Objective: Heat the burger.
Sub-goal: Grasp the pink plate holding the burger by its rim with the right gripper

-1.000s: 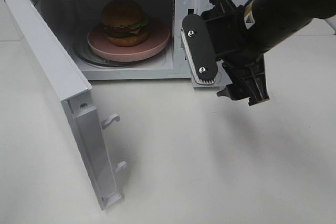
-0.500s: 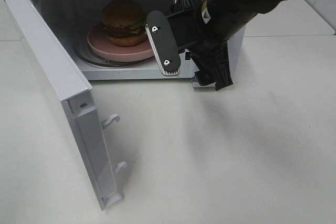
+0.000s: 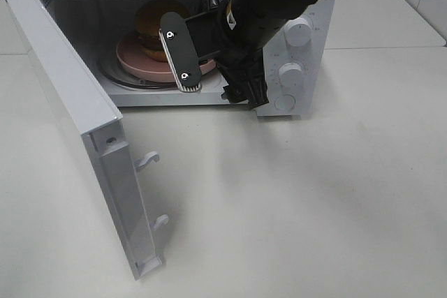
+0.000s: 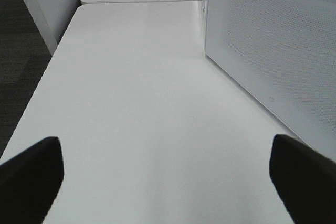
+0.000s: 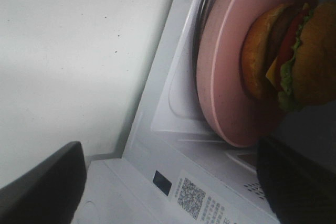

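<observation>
Just beyond spread right pincer, burger on plate, inside microwave

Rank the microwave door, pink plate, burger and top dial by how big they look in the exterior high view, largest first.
1. microwave door
2. pink plate, partly covered
3. burger, also partly covered, though what shows still beats the dial
4. top dial
</observation>
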Controlling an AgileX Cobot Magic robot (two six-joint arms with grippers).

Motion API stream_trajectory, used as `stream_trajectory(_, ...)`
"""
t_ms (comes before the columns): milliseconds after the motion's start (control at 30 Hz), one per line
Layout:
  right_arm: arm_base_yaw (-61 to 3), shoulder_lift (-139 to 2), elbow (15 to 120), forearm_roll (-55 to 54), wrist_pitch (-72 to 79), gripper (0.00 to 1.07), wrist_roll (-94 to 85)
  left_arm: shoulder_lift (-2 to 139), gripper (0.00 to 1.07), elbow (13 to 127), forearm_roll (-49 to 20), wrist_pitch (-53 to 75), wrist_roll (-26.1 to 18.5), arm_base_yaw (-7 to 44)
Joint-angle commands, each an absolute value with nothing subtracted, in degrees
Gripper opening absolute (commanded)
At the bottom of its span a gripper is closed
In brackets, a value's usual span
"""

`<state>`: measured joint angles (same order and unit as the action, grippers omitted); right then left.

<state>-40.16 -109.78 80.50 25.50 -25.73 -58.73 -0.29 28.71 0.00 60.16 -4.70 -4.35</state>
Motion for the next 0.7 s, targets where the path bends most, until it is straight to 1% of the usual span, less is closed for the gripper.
stream_trajectory(33,-40.28,-111.33,82.1,25.55,-25.9,0.85,-58.33,-1.38,1.0,28.48,-0.63,59.59,-4.53,-4.53)
stream_trajectory(433,-40.11,-119.63,90.18,25.38,-26.13,0.83,-56.44,-1.38,1.0,28.48,-0.63,59.59,-4.53,-4.53)
stream_trajectory(700,-39.53,-122.9,93.28,25.27,-26.13,0.83,-55.92,-1.38,1.0,28.48,-0.63,59.59,-4.53,-4.53)
